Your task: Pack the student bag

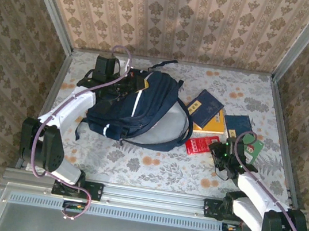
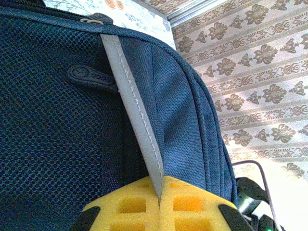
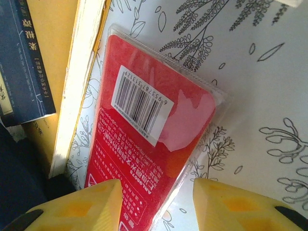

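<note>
From where I stand, the student bag (image 1: 138, 110) lies toward nine o'clock on the surface (image 1: 152, 170). The left hand (image 2: 160, 204) is pressed together on its grey stripe (image 2: 132, 110). At the bag's four o'clock, the right hand (image 3: 156, 202) stands spread astride the red packet (image 3: 144, 139). It should centre the packet squarely before pinching.

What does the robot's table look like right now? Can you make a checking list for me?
Surface: table covered by a flowery cloth.
Job's things: student bag lying left of the middle, navy with a grey stripe.
Things to pack: red packet, and a dark blue book lying on a yellow book, all to the right of the bag.
Grippers: left gripper shut on the bag's stripe; right gripper open, one finger on each side of the red packet's end.
Cables: pinkish cable running along each arm.
Surroundings: patterned wallpaper walls and a metal frame.
</note>
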You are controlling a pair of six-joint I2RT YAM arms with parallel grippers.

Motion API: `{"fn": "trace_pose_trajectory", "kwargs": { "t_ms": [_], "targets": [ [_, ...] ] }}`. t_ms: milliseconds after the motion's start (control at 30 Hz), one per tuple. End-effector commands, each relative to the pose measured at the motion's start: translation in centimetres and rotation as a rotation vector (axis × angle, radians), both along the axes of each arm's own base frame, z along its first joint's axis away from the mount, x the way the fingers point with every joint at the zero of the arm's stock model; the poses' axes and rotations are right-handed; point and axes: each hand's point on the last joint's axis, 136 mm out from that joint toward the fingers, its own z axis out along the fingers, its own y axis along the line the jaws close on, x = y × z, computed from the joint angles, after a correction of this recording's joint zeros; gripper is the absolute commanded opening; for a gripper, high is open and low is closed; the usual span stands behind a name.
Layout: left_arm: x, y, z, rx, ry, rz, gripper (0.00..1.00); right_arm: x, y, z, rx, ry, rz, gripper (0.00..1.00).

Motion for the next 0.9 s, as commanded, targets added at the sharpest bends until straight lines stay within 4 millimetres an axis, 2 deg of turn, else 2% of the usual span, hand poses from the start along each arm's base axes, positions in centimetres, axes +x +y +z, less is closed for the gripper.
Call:
{"fn": "trace_pose_trajectory", "kwargs": {
  "t_ms": [0,200,333,500,867],
  "targets": [
    [0.2,0.3,2.0,-0.031,-0.077,-0.001,0.0,0.7,0.3,0.0,0.034,-0.021,-0.005,0.43],
    [0.2,0.3,1.8,-0.031,-0.075,-0.003,0.0,2.1,1.0,-0.2,0.059,-0.027,0.016,0.38],
    [0.2,0.3,1.8,-0.029,-0.076,-0.004,0.0,2.9,1.1,-0.1,0.076,-0.044,0.016,0.31],
    [0.3,0.3,1.6,-0.026,-0.07,-0.003,0.0,4.1,1.1,1.2,0.085,-0.107,0.008,0.24],
    [0.3,0.0,1.2,-0.025,-0.061,-0.015,0.0,5.5,0.2,3.5,0.068,-0.21,-0.034,0.19]
  ]
}}
